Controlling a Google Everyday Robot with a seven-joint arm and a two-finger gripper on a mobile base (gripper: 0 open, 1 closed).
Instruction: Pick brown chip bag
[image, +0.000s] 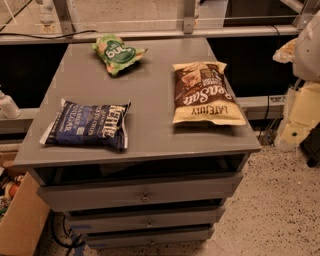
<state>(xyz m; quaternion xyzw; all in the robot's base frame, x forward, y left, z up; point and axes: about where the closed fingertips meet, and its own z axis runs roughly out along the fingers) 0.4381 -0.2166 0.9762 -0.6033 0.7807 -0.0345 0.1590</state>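
The brown chip bag (205, 92) lies flat on the right side of the grey cabinet top (150, 95). It has a dark brown panel with cream lettering and a pale yellow end reading "LATE JULY" towards the front edge. Nothing touches it. A pale rounded shape at the upper right edge looks like my arm and gripper (306, 50). It hangs off the cabinet's right side, well apart from the bag and higher than it.
A dark blue Kettle bag (90, 126) lies at the front left and a small green bag (118, 52) at the back. The cabinet has several drawers (145, 195) below. A cardboard box (20, 220) stands at the lower left; my pale arm and gripper are at the right.
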